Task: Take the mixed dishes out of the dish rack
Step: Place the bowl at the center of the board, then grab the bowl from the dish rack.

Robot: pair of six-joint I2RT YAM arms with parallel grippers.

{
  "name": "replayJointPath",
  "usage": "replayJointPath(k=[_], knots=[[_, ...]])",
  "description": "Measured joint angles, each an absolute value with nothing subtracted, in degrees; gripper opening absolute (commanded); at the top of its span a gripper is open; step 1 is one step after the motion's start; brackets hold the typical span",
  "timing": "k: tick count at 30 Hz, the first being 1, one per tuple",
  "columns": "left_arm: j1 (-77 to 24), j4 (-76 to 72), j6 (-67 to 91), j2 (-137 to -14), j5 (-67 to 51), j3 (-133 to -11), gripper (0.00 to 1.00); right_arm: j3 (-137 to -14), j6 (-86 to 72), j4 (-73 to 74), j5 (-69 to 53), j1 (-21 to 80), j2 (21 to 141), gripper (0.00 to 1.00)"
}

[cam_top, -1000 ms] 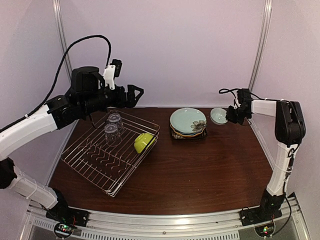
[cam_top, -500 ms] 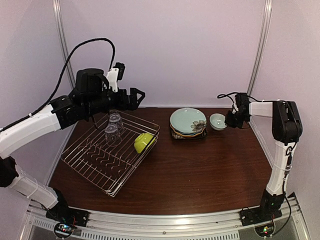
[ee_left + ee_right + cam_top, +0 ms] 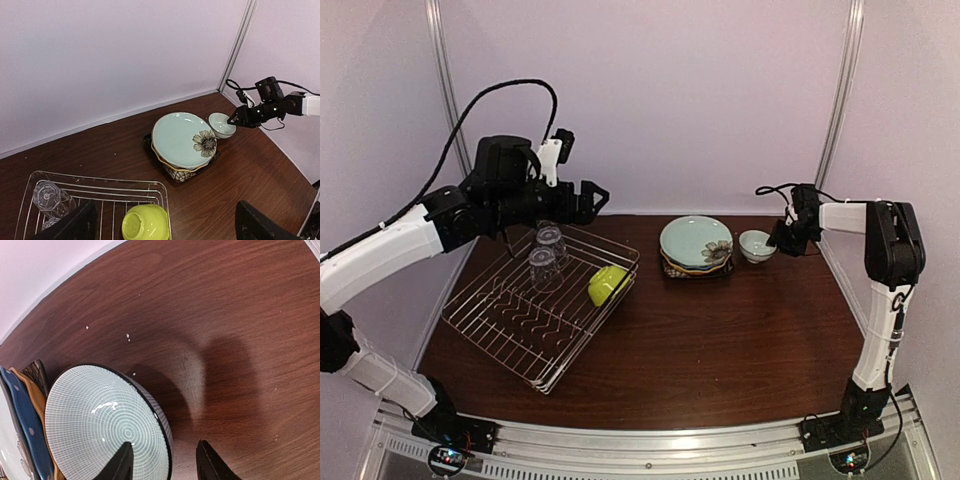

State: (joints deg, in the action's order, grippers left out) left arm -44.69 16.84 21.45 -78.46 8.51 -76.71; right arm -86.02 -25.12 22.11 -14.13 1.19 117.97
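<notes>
The silver wire dish rack [image 3: 500, 325] stands at the left and holds a lime-green bowl [image 3: 608, 284] upside down and two clear glasses [image 3: 546, 253]. My left gripper [image 3: 592, 196] hovers open above the rack's far corner, holding nothing; in its wrist view the lime bowl [image 3: 145, 223] lies below its spread fingers. The plates are stacked with the pale teal flower plate [image 3: 695, 240] on top. A small pale bowl [image 3: 756, 245] stands upright on the table right of the stack. My right gripper [image 3: 165, 462] is open, one finger inside the small bowl [image 3: 100, 420] and one outside its rim.
Blue, orange and dark plate edges [image 3: 22, 405] show just left of the small bowl. The back wall and a metal corner post [image 3: 840, 100] stand close behind the right arm. Brown table [image 3: 740, 340] stretches in front of the stack.
The right gripper lowered the tilted small bowl onto the table beside the plate stack, where it now sits level. The left gripper drifted slightly right above the rack.
</notes>
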Motion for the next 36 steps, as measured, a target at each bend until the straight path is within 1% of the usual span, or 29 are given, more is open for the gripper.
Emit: replayJointPath(k=[2,4,5,9,15,20,27,31,36], knots=[[-43.07,17.34,19.88,-78.37,5.89,-76.29,0.97,-86.02,-25.12,22.15,-14.13,1.19,117.86,0.75],[-40.62,16.25,18.0,-77.73,3.42,-74.17,0.97,-86.04,-24.91,22.22,-14.15,1.19,117.49,0.98],[-39.22,15.86,16.8,-77.06,2.22,-72.29,0.97,-86.04,-25.04,22.31,-14.13,1.19,117.25,0.99],[-35.62,14.81,11.94,-75.37,-0.49,-66.81,0.97,-86.04,-24.38,22.41,-14.26,1.19,114.85,1.0],[-34.61,8.27,-0.01,-72.2,-1.87,-57.49,0.98,-86.13,-24.4,22.0,-15.44,1.19,110.06,1.0],[-31.03,5.48,-8.03,-70.41,-6.42,-51.51,0.97,-86.13,-24.86,20.95,-17.15,1.19,106.83,1.0],[-29.08,6.7,-19.38,-73.45,-15.57,-51.27,0.97,-86.13,-25.91,19.59,-19.46,1.19,104.12,1.0],[-29.08,11.81,-25.47,-78.35,-21.19,-54.76,0.97,-86.13,-26.11,19.22,-20.43,1.19,103.26,1.0],[-29.08,16.88,-31.27,-82.3,-23.75,-59.24,0.97,-85.84,-27.11,18.24,-21.47,1.19,102.28,1.0]])
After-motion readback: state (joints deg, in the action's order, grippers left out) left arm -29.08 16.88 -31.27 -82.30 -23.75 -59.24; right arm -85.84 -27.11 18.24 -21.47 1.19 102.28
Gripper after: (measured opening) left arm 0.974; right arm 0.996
